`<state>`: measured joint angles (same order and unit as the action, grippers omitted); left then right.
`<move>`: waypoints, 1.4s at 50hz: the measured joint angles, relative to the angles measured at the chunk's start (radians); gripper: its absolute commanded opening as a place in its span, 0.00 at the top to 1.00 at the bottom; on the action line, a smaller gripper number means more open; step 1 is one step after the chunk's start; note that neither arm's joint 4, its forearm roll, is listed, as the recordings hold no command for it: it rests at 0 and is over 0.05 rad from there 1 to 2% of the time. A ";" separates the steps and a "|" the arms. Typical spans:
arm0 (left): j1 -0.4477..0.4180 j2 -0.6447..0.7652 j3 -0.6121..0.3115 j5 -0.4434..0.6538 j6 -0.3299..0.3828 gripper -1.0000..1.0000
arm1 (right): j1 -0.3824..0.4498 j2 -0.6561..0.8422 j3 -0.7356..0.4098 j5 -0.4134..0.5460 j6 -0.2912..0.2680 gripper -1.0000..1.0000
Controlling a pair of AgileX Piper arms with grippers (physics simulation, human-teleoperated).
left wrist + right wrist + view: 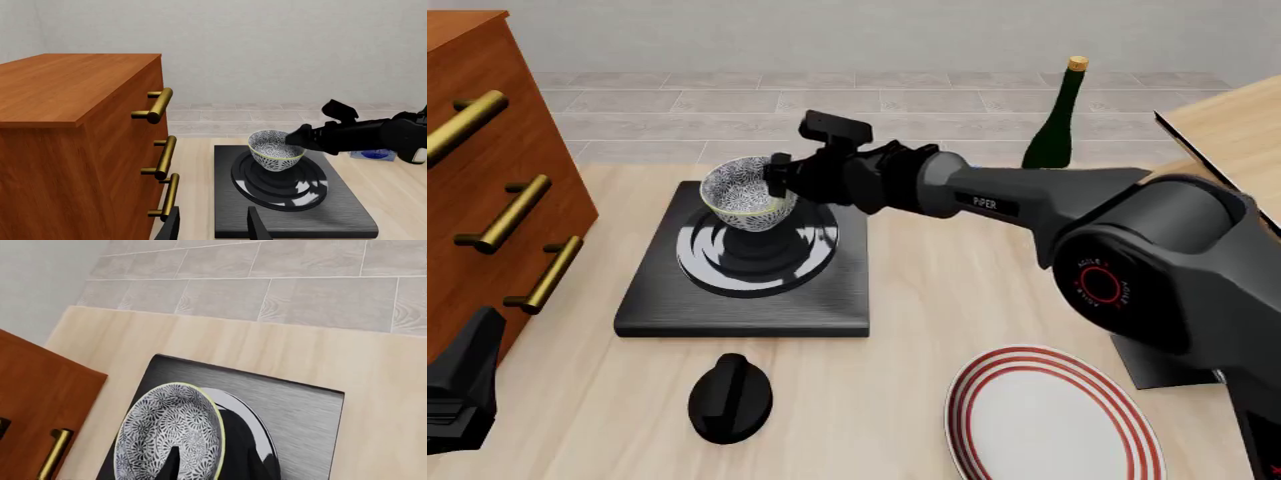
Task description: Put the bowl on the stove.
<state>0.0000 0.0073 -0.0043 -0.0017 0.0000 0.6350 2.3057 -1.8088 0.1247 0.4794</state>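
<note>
Bowl (747,190) sits over the ring burner at the centre of the stove (654,300), upright, mouth up; being round it has no long axis to speak of. Whether its foot touches the burner or hangs just above it cannot be told from any view.

Right gripper (777,178) reaches in from the right and has its fingers open around the bowl's rim on its far-right side. The right wrist view confirms this: one finger inside the patterned wall, the other outside it.

Left wrist view: the bowl's side profile (276,150), slightly off the burner's centre, and the dresser (80,125) with brass handles just beside the stove. The left gripper's (213,227) fingertips show there spread apart, holding nothing.

Front view only: black knob (729,397) on the table near the stove's front edge, red-ringed plate (1052,418) to its right, green bottle (1057,120) at the back.
</note>
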 measured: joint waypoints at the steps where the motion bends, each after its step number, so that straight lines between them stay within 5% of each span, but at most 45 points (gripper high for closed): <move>1: 0.000 0.000 0.000 0.000 0.000 0.00 | 0.000 -0.004 0.000 0.002 -0.001 0.00; 39: 0.000 0.000 0.000 0.000 0.000 0.00 | -0.019 -0.157 0.043 0.049 -0.067 0.00; 70: 0.000 0.000 0.000 0.000 0.000 0.00 | 0.048 -0.479 0.423 -0.110 -0.077 0.00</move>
<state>0.0000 0.0073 -0.0043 -0.0017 0.0000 0.6827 1.8264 -1.3859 0.0151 0.4021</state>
